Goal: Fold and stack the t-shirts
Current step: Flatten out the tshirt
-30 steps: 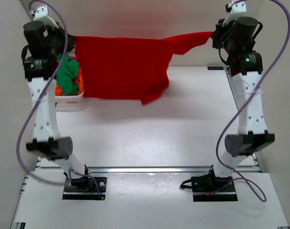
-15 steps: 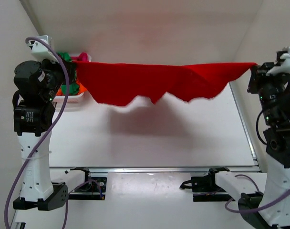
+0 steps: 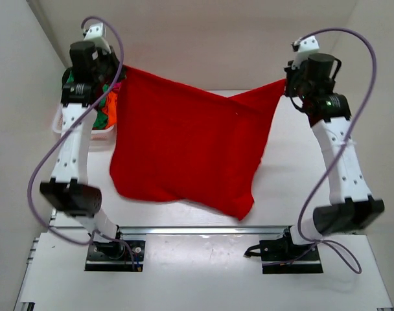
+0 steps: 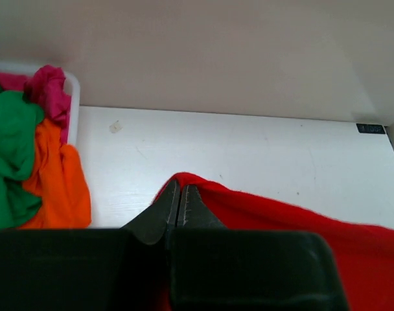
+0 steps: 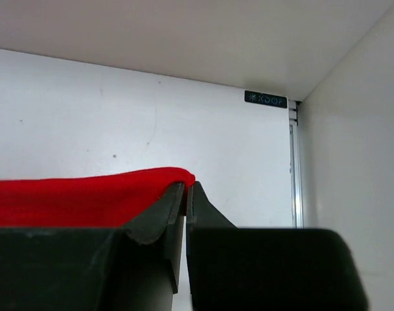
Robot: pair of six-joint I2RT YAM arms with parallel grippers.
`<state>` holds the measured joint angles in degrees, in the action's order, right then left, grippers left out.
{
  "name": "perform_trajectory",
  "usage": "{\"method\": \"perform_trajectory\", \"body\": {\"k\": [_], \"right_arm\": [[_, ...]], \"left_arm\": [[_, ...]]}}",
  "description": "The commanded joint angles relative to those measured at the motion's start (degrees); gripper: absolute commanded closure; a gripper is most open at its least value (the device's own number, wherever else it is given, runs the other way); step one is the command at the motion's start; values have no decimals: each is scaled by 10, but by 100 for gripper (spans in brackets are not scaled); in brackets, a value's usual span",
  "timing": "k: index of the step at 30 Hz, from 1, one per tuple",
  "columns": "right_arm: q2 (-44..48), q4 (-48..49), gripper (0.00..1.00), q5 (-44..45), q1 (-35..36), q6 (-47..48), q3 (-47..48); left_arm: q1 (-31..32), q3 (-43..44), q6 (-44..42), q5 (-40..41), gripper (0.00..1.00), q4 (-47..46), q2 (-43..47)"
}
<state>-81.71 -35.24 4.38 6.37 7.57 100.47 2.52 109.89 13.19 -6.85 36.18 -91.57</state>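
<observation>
Over the table (image 3: 293,188), wide red t-shirt (image 3: 184,149)

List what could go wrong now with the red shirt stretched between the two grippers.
1. The left gripper and right gripper pinch the soft red cloth t-shirt only at thin edges by their tips; a corner could slip out.
2. Its lower edge looks uneven and curled, so it may land creased.
3. The left corner hangs close to the white plastic lattice basket and could snag it.

basket (image 3: 102,135) mostly hidden behind left arm (image 3: 74,139), green t-shirt (image 4: 6,149) cut by frame edge
</observation>
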Motion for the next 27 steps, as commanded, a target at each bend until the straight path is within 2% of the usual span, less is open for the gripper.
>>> {"method": "perform_trajectory", "body": {"k": [1,2,4,6,8,11,14,20,27], "right_arm": [[-36,105,100,10,9,17,110],[-59,106,100,18,23,23,164],[-84,110,100,30,40,31,244],[-100,124,100,49,65,56,319],[-90,140,100,60,87,65,334],[-49,166,100,40,66,51,291],[-10,158,100,23,35,24,246],[60,136,100,37,38,23,182],[96,112,100,23,36,19,195]], "left_arm": [[9,174,9,4,100,-11,-76],[5,242,17,-3,100,3,-108],[3,311,34,-18,100,13,-128],[-12,306,57,-47,100,-13,-114],[-24,233,73,-54,100,-49,-61],[-20,190,62,-54,100,-51,-23],[-17,194,51,-47,100,-31,-12],[-11,112,46,-49,100,-39,57],[-11,75,47,-50,100,-31,104]]}}
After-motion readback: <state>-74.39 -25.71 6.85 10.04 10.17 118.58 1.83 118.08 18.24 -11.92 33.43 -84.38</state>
